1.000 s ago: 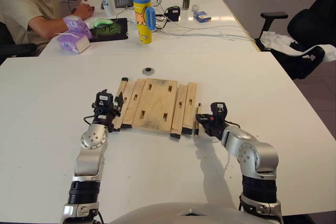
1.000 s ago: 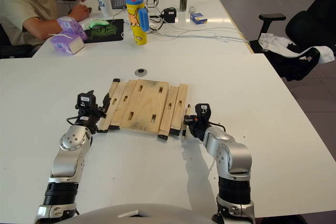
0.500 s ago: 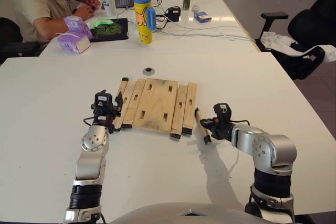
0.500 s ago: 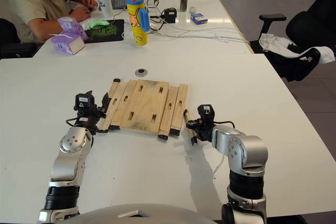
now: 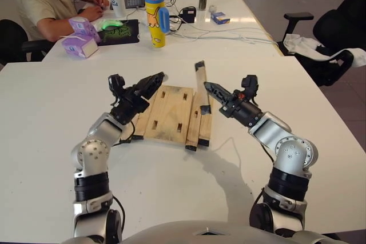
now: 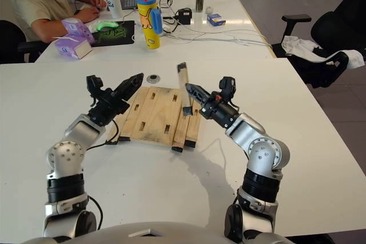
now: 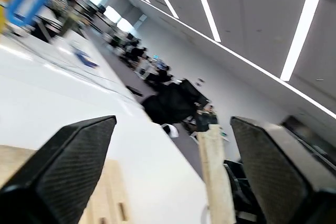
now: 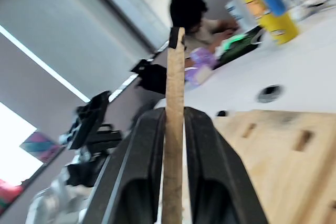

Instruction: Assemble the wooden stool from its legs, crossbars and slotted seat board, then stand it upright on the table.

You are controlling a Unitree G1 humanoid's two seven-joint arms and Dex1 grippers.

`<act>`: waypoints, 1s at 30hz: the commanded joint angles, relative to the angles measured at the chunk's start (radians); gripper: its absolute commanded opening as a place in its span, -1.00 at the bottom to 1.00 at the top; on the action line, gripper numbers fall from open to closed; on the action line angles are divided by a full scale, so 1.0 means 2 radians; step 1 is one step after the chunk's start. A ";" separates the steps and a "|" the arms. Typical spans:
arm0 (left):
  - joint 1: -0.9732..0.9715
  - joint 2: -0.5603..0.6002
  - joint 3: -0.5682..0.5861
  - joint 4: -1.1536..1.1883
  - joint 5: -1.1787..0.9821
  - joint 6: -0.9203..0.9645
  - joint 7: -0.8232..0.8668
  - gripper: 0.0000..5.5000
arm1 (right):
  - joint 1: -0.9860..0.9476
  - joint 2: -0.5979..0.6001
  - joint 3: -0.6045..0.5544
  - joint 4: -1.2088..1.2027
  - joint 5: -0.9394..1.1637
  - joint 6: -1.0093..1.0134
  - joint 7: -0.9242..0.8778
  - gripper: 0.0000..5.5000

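Note:
The slotted seat board (image 5: 170,108) lies flat on the white table (image 5: 51,101), with slats (image 5: 205,119) lying against both of its long sides. My right gripper (image 5: 207,87) hovers over the board's right edge, shut on a wooden leg (image 5: 199,78) that stands at a slant, black tip up. The right wrist view has the leg (image 8: 175,66) clamped between the two fingers (image 8: 142,156). My left gripper (image 5: 157,78) hangs above the board's left far corner, open, with nothing between its fingers (image 7: 68,166). The held leg (image 7: 212,171) shows beyond them.
A small black disc (image 5: 162,76) lies just behind the board. On the far table stand a yellow cup (image 5: 155,18), a purple box (image 5: 80,38), cables and bottles, with a person seated at its left. An office chair (image 5: 337,32) is at the right.
My right gripper lifted the leg off the table beside the slats and tilted it up at a slant over the board. My left arm rose from the left slats and now points inward.

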 commanded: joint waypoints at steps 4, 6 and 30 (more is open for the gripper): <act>-0.054 0.015 0.005 0.048 -0.120 0.097 0.011 0.50 | -0.011 -0.034 0.003 0.014 0.151 0.063 0.001 -0.84; -0.052 0.011 0.002 0.042 -0.145 0.108 0.021 0.50 | -0.005 -0.045 0.015 0.009 0.166 0.066 0.000 -0.84; -0.041 0.058 -0.025 0.038 -0.219 0.134 0.032 -0.51 | 0.036 -0.112 0.089 -0.005 0.213 0.011 0.007 -0.84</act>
